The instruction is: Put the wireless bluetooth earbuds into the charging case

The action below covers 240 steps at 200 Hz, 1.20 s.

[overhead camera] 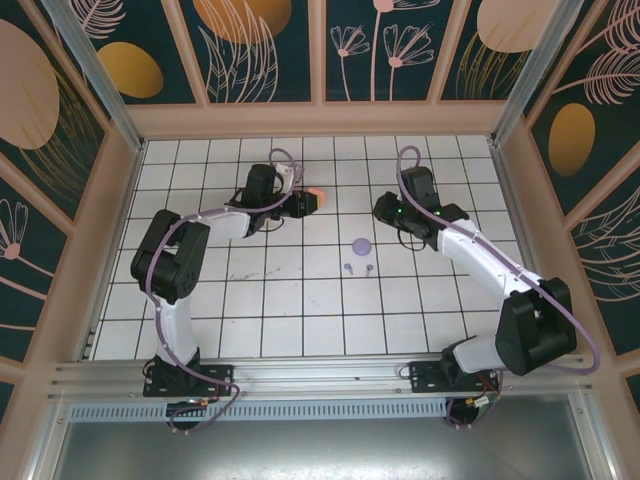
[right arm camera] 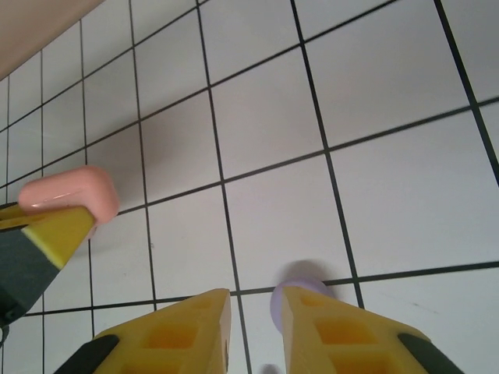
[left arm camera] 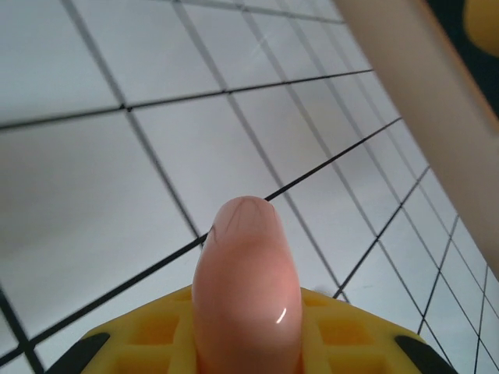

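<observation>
The white tiled table [overhead camera: 200, 300] carries both arms. The left arm [overhead camera: 175, 260] reaches across toward the middle, and the right arm [overhead camera: 490, 270] bends in from the other side.

The left gripper [overhead camera: 303, 200] has its jaws closed on a pink case [left arm camera: 245, 280]. The case stands up between the yellow fingers [left arm camera: 140, 343], with its rounded end poking out past the tips, clear of the tiles. In the right wrist view the same case [right arm camera: 66, 191] sits on top of the left gripper's finger, off to the left of the right jaws and well apart from them.

The right gripper [right arm camera: 253, 312] has its jaws parted by a narrow gap, with bare tile between them and nothing held.

A round purple case [overhead camera: 362, 244] lies flat on the table near the right jaws. From the right wrist it [right arm camera: 276, 300] peeks out just past the tip of one finger and is partly hidden behind it.

Two purple earbuds lie loose on the tiles just beyond that case, on its far side from the right jaws: one earbud [overhead camera: 348, 268] and, beside it but apart, the other earbud [overhead camera: 369, 267]. Both are outside either case and well apart from the left jaws.
</observation>
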Available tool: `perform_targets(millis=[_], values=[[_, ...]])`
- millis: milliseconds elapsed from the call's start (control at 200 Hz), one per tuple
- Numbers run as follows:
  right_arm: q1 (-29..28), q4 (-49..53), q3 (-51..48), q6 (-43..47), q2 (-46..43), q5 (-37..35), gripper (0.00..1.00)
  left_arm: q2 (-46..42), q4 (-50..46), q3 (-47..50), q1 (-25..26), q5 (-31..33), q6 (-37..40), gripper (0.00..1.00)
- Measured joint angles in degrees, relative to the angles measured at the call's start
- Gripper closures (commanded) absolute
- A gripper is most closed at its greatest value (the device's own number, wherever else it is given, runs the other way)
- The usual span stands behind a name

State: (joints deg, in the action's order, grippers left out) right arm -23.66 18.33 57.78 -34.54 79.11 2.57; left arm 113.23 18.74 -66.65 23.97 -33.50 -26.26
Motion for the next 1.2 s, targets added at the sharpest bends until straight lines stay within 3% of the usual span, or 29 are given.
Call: perform_targets(millis=[250,330,546,791,816,841,851,1066,1201], values=[[0.00,-3.80,-3.67,-0.48,-2.95,0.04,0.59,6.67,-9.22,-9.07,0.00,4.17,-4.59,0.92],[0.00,-4.57,-4.85,-0.61,-3.67,0.04,0.52,8.85,-11.67,-12.02,0.00,5.62,-5.60,0.86],[0.00,-5.53,-6.73,-0.35,-6.29,0.09,0.45,12.85,-19.80,-17.77,0.07,10.45,-6.45,0.65],[0.00,-5.64,-7.10,-0.22,-10.05,0.46,0.38,13.77,-29.70,-23.06,0.39,17.59,-4.96,0.32],[0.00,-5.68,-7.10,-0.26,-10.38,0.48,0.38,13.77,-30.51,-23.50,0.48,18.38,-4.50,0.23],[0.00,-5.70,-7.10,-0.24,-10.67,0.48,0.36,13.77,-31.36,-23.96,0.57,19.32,-3.82,0.05],[0.00,-5.73,-7.10,-0.24,-10.75,0.48,0.36,13.77,-31.71,-24.13,0.61,19.76,-3.96,0.02],[0.00,-5.49,-7.10,1.03,-11.37,0.46,0.29,12.68,-36.28,-25.51,1.22,26.86,-2.01,0.01],[0.00,-4.24,-7.06,2.32,-11.37,0.17,0.28,6.99,-36.94,-22.67,1.14,30.77,-0.90,0.01]])
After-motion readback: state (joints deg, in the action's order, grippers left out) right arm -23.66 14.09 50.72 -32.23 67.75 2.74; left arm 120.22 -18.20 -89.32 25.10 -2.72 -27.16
